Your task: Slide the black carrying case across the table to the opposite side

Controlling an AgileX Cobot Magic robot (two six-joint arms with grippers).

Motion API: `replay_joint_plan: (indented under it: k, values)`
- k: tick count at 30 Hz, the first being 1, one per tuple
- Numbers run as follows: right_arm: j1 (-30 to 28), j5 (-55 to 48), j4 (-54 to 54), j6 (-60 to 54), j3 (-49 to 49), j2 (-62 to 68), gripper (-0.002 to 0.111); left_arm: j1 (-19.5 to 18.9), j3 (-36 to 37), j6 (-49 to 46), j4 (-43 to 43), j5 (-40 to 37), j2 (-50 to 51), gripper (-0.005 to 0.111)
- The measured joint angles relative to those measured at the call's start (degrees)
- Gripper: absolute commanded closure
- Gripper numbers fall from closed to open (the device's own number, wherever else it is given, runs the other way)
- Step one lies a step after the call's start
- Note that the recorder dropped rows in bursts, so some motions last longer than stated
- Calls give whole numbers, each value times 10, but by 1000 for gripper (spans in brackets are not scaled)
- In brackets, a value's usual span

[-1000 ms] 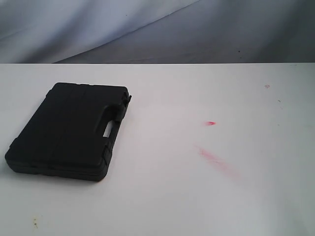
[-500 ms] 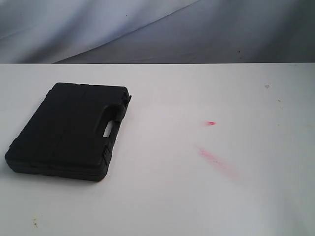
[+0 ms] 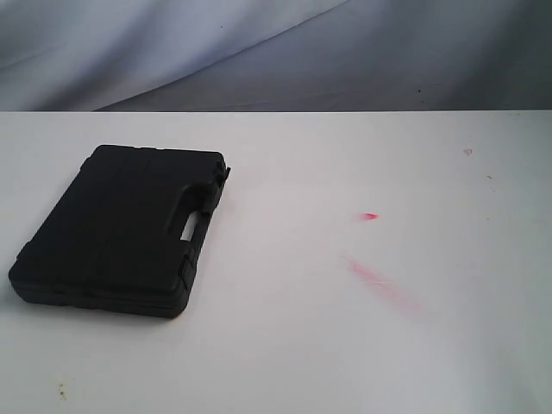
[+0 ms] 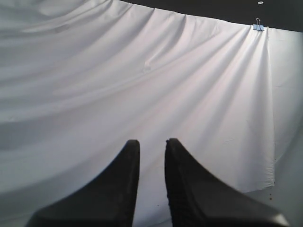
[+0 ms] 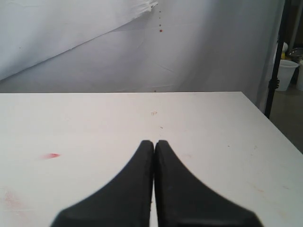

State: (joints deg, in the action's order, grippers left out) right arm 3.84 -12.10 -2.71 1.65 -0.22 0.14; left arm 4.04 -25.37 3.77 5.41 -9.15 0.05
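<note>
**Exterior view.** We see one black case [image 3: 121,228] lying flat on the left part of the white table [image 3: 345,345], its handle edge turned toward the table's middle. Two pink-red smears [image 3: 371,276] mark the surface to the right, well apart from the case. Only this view shows the case.

**Left wrist view.** The left gripper [image 4: 152,142] has its two fingers slightly parted. It holds and touches nothing. It faces a white cloth [image 4: 142,71] with one clip [image 4: 258,27] at the cloth's edge.

**Right wrist view.** The right gripper [image 5: 154,142] has its two fingers pressed together with nothing between them, above the bare table. Both of the smears show here.
</note>
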Motion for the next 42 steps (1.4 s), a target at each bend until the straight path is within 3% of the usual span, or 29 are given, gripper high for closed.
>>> replay_joint_plan:
  k: [21,27,42]
  values:
    - [0,0,0,0,0,0,108,0,-26,0,-10,-3,-1,86]
    - [0,0,0,0,0,0,108,0,-122,-1,-65,-111,24,86]
    - [0,0,0,0,0,0,108,0,-285,-28,-71,-319,223,86]
